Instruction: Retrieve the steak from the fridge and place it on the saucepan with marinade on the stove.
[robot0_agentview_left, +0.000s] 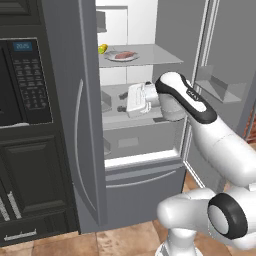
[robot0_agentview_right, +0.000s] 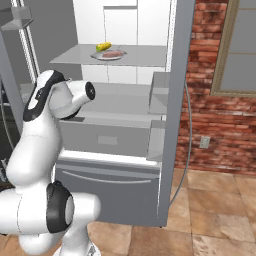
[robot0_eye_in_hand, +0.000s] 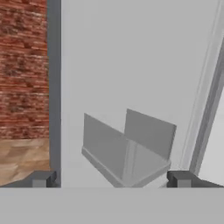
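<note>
The fridge (robot0_agentview_left: 75, 125) stands with both doors open. On its upper shelf lies the steak (robot0_agentview_left: 124, 55) (robot0_agentview_right: 114, 53), a pinkish-red slab on a small plate. My gripper (robot0_agentview_left: 121, 101) is open at the height of the middle shelf, below the steak and a little to its right, with nothing between its fingers. In the hand view the gripper (robot0_eye_in_hand: 112, 179) faces a grey door bin (robot0_eye_in_hand: 127, 153), its two tips wide apart. The saucepan, the marinade and the stove are out of view.
A small yellow item (robot0_agentview_left: 102, 48) lies beside the plate. A black wall oven (robot0_agentview_left: 25, 80) with a keypad stands left of the fridge. The open right door (robot0_agentview_right: 172, 100) carries bins, with a brick wall (robot0_agentview_right: 215, 125) beyond it. The bottom drawer (robot0_agentview_left: 142, 187) is closed.
</note>
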